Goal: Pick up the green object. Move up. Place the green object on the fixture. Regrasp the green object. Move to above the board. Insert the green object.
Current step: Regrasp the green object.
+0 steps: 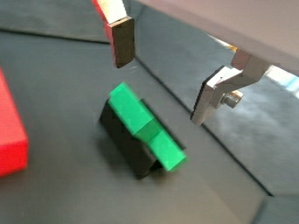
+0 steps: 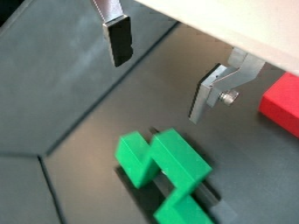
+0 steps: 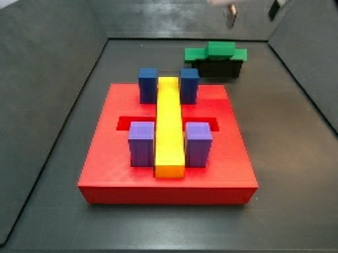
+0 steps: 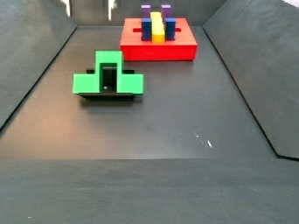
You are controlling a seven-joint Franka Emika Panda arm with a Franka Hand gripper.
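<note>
- Dark grey floor point(image 4: 176, 122) with raised side walls carries everything.
- Large flat square red board point(image 3: 106, 163) lies on the floor; in a side view point(image 4: 181, 51) it sits at the far end. A red edge of it also shows in both wrist views point(image 1: 10, 122) point(image 2: 281, 103).
- Long yellow bar point(image 3: 169, 124) lies down the board's middle. Two dark blue blocks point(image 3: 148, 84) stand either side of its far end, two purple blocks point(image 3: 140, 143) flank its near end.
- Small bright green stepped plastic block point(image 4: 107, 79), raised middle with lower wings, sits on top of the small dark L-shaped fixture point(image 3: 219, 69), well apart from the board. Both wrist views show it lying across the fixture point(image 1: 146, 127) point(image 2: 170, 166).
- Fixture's black body shows under the green block point(image 1: 122, 144).
- Gripper point(image 1: 163, 74) hangs above the green block, not touching it. Flat silver fingers point(image 2: 117, 35) stand wide apart with nothing between them. In a side view only its tips show at the upper frame edge point(image 3: 251, 10).
</note>
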